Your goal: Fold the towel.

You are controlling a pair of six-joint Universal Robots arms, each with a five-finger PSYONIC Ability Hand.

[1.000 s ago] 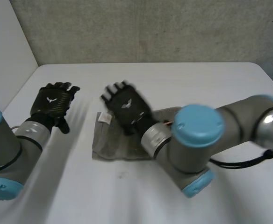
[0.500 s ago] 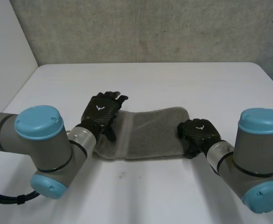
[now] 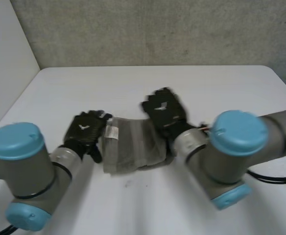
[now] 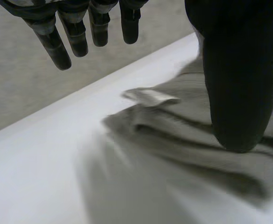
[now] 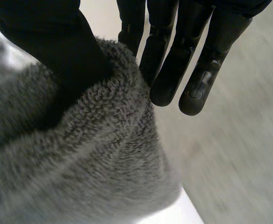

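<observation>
Towel (image 3: 131, 147) sits bunched mid-table (image 3: 216, 83) between the hands. Right hand (image 3: 165, 111) pinches the right edge, thumb against fingers. Left hand (image 3: 84, 131) is relaxed and empty at the left edge. Risk: the pinch looks shallow, so the edge may slip and the fold land skewed.

Two grey arms are wearing light-blue caps and ending in black hands.

The left arm (image 3: 35, 169) and the right arm (image 3: 206, 164) are showing thick, rounded grey joints, each one closing off with a round light-blue cap (image 3: 238, 132) on top and a smaller one lower down. A pale metallic wrist ring (image 3: 187, 142) is joining each arm to its hand. The left hand (image 3: 84, 132) and the right hand (image 3: 165, 112) are showing a woven black back with a small white mark. Up close, the left hand's fingers (image 4: 57, 44) are looking segmented and glossy, while the right hand's fingertips (image 5: 192, 98) are showing smooth, rounded ends.
</observation>
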